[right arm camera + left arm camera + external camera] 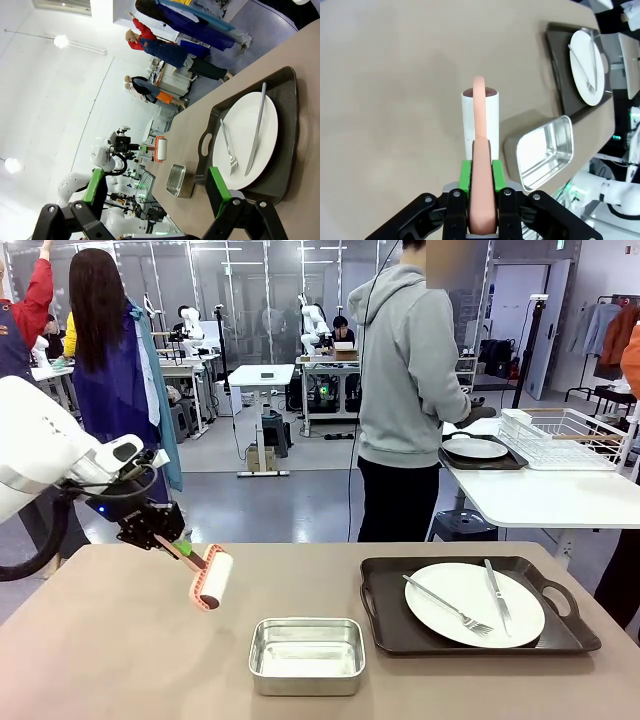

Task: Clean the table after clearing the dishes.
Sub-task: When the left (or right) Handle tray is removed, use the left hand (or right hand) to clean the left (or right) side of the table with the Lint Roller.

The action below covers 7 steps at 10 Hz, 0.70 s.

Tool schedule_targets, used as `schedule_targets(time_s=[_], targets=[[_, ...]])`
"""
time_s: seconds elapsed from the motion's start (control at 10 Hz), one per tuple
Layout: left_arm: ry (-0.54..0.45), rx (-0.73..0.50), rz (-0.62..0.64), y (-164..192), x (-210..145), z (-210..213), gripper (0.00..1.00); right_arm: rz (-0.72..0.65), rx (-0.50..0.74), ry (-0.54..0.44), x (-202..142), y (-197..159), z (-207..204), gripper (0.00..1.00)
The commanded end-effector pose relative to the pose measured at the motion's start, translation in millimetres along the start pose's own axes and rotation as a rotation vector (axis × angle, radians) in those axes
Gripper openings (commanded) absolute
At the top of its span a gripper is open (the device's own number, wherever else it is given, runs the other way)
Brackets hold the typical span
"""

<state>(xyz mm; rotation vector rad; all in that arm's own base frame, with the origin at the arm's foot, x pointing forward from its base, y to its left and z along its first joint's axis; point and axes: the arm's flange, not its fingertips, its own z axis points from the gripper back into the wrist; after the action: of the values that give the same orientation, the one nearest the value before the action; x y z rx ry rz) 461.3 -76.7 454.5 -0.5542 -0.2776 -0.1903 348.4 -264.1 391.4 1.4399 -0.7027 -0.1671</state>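
My left gripper (172,540) is shut on the pink handle of a lint roller (211,580), whose white roll hangs low over the left part of the taupe table (100,650). In the left wrist view the gripper (482,175) clamps the handle between its green pads, and the roll (480,112) points down at the tabletop; I cannot tell if it touches. One of the dishes, a white plate (475,603) with fork and knife, lies on a dark tray (385,625) at the table's right. My right gripper (156,189) is open in the air, looking at that plate (245,142).
A small steel pan (307,654) stands at the front middle of the table. Beyond it, a person in a grey hoodie (405,370) stands at a white table (540,495) that carries a second tray with a plate (475,448) and a white dish rack (565,435).
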Motion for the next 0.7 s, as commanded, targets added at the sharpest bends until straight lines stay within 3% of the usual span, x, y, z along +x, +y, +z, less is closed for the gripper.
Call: schedule_targets(time_s=[0.0, 0.1, 0.2, 0.4, 0.6], targets=[[0.019, -0.022, 0.020, -1, 7, 12, 0.00, 0.006, 0.007, -0.004, -3, 4, -2, 1.00], [0.019, -0.022, 0.020, -1, 7, 12, 0.00, 0.006, 0.007, -0.004, -3, 4, -2, 1.00], [0.003, -0.012, 0.006, 2, 3, 6, 0.20, 0.006, 0.007, -0.004, -3, 4, -2, 1.00], [-0.079, -0.018, 0.008, 29, 15, -13, 0.20, 0.006, 0.007, -0.004, -3, 4, -2, 1.00], [-0.073, -0.035, 0.014, 44, 17, -30, 0.20, 0.006, 0.007, -0.004, -3, 4, -2, 1.00]])
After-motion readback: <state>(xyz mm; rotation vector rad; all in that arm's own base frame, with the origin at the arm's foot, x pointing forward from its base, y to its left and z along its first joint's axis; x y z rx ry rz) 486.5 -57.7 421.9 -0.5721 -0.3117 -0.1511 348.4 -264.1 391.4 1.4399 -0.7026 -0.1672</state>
